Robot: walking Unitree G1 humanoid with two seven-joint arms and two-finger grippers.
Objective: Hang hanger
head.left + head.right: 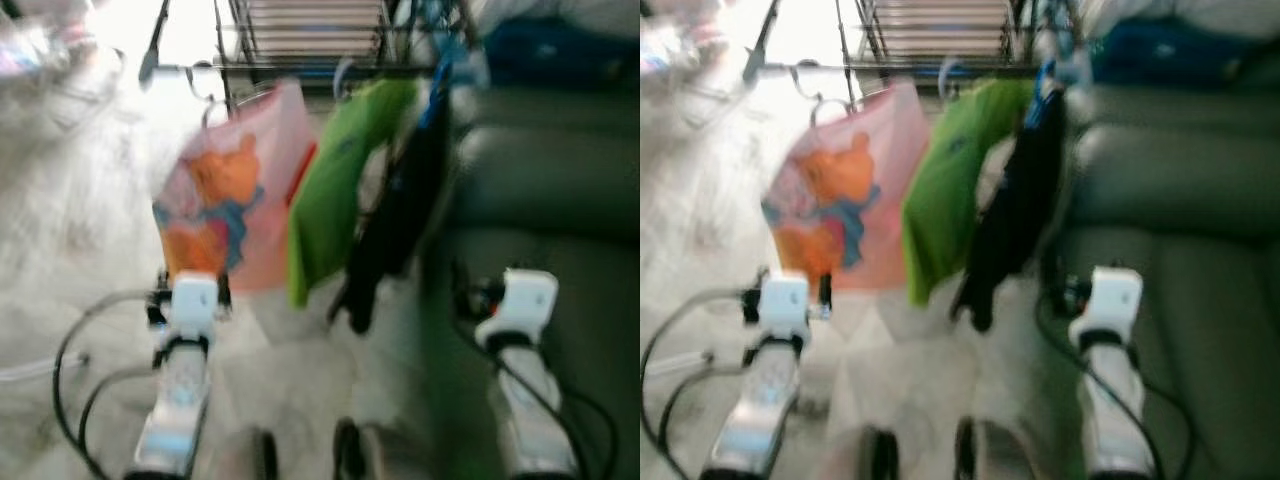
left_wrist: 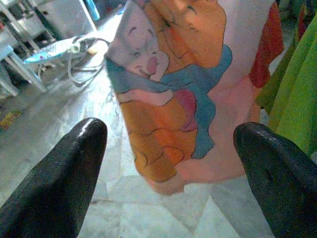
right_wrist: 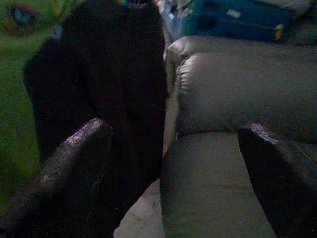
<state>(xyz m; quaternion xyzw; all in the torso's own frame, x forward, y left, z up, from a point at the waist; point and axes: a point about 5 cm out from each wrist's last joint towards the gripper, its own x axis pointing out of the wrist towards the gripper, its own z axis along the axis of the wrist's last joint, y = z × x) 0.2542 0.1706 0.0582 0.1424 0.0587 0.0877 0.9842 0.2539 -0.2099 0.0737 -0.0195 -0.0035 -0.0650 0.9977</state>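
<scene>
The pink shirt [image 1: 235, 195] hangs by its hanger [image 1: 212, 108] on the rail [image 1: 300, 70], next to a green shirt [image 1: 335, 185] and a dark one [image 1: 395, 215]. It looks soft, light and floppy, so the stiff hook is likely the best place to hold. The left pincer [image 2: 168, 163] is wide apart just in front of the pink shirt, and the right pincer [image 3: 173, 163] is apart too, near the sofa [image 3: 233, 99]

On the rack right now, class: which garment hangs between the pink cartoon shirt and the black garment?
The green shirt hangs between the pink cartoon shirt and the black garment, as both eye views show.
</scene>
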